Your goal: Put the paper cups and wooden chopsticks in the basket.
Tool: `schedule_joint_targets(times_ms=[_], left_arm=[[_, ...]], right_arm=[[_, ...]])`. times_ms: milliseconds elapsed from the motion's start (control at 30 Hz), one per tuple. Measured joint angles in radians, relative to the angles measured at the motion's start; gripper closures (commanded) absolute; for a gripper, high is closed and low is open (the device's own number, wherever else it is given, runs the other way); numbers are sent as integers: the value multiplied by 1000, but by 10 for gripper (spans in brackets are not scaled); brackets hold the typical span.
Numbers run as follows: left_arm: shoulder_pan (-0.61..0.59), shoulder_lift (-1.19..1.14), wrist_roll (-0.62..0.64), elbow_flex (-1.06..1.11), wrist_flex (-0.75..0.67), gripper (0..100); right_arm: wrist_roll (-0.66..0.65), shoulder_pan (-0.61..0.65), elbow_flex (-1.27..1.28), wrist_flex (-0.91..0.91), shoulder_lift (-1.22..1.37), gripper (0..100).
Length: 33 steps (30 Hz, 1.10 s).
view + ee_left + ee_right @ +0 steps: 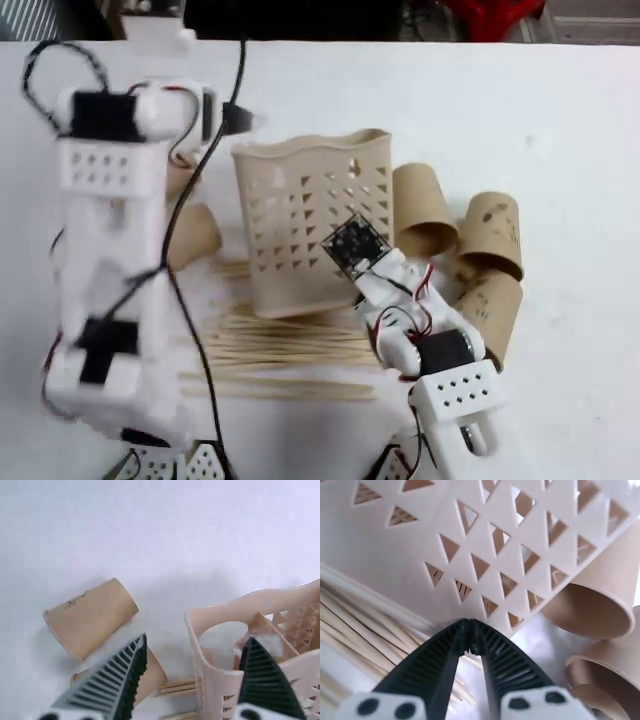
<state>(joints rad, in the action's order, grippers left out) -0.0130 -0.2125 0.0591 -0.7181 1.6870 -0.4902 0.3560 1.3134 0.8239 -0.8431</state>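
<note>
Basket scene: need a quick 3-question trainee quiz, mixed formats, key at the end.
1. True or false: the left gripper is open.
2. Where do the wooden chopsticks lie? A) all inside the basket B) on the table beside the basket C) stacked across the cups
3. Count: in the high view, how many paper cups lie on the right arm's side of the basket?
Key: 1 true; 2 B; 3 three.

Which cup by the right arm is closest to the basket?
The paper cup lying right beside the basket wall; the neighbour cup and the front cup lie farther out.
</note>
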Motion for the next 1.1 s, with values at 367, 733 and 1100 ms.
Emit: schedule_joint_targets(times_ms=[367,733,1100], left_arm=[[20,-196,3,-94,100,699],[110,-219,5,84,100,749],[132,-219,-104,92,100,796]], right_arm=[[-2,12,48,2,6,982],[-2,12,100,9,29,982],[0,12,100,9,29,982]])
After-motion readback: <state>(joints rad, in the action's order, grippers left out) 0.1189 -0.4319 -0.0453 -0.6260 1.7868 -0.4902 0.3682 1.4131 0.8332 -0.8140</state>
